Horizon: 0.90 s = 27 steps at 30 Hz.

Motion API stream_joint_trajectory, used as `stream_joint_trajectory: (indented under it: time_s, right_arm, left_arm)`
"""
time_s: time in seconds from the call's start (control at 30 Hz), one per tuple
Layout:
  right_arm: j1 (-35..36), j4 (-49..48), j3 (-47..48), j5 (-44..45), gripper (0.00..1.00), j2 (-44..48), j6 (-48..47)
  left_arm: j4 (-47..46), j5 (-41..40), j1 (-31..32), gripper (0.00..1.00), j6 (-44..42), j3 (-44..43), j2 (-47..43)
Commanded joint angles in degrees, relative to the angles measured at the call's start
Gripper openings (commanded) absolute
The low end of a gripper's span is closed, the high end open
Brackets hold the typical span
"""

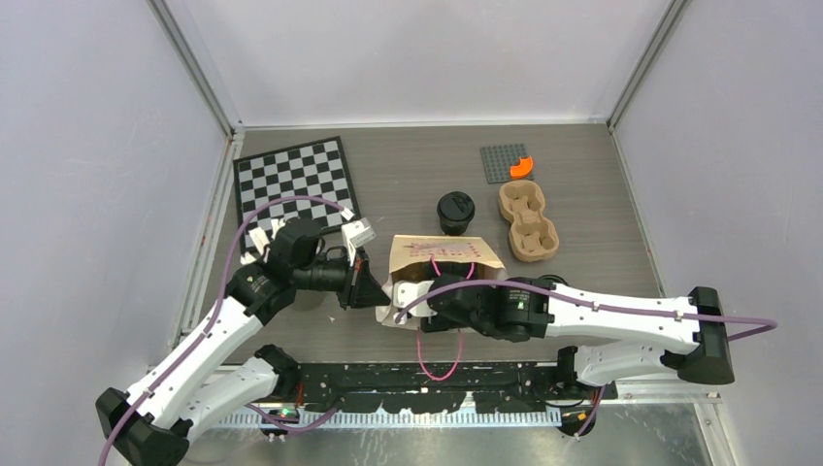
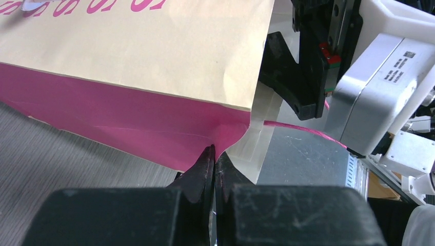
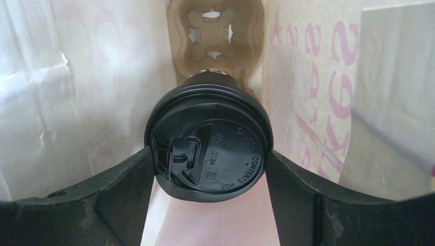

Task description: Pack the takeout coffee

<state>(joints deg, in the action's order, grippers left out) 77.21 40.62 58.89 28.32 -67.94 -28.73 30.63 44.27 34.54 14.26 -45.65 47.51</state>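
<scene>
A tan paper bag (image 1: 442, 260) with pink print stands upright mid-table, mouth up. My left gripper (image 2: 214, 151) is shut on the bag's (image 2: 143, 61) pink side fold at the mouth, seen from above at the bag's left edge (image 1: 374, 288). My right gripper (image 3: 210, 154) reaches inside the bag, its fingers (image 3: 128, 179) pressed on both sides of a coffee cup's black lid (image 3: 215, 148). Beyond that cup, a brown cardboard carrier (image 3: 215, 36) sits deep in the bag. A second lidded black coffee cup (image 1: 455, 211) stands upright on the table behind the bag.
Another brown cup carrier (image 1: 528, 221) lies to the right of the standing cup. A grey studded plate (image 1: 500, 165) with an orange piece (image 1: 522, 167) is at the back. A chessboard (image 1: 296, 183) lies back left. The bag's white walls (image 3: 102, 92) close in round my right gripper.
</scene>
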Motion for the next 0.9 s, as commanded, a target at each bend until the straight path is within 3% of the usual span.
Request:
stream_joint_trajectory:
  time_s: [0.0, 0.23, 0.53, 0.87]
  right_arm:
    - [0.49, -1.78, 0.03, -1.24, 0.77, -0.61, -2.37]
    - [0.48, -9.23, -4.26, 3.71, 0.77, -2.49, -9.00]
    - [0.44, -12.88, -7.29, 6.63, 0.77, -2.53, -10.12]
    - [0.53, -9.66, -6.46, 6.44, 0.77, 0.15, -9.16]
  left_arm:
    - [-0.41, 1.78, 0.34, 0.02, -0.99, -2.16, -0.62]
    - [-0.04, 2.14, 0.31, 0.01, -0.99, -2.47, 0.32]
    - [0.16, 2.26, 0.33, 0.00, -0.60, -3.11, 1.04]
    - [0.76, 2.13, 0.32, 0.01, -0.81, -3.15, 1.23]
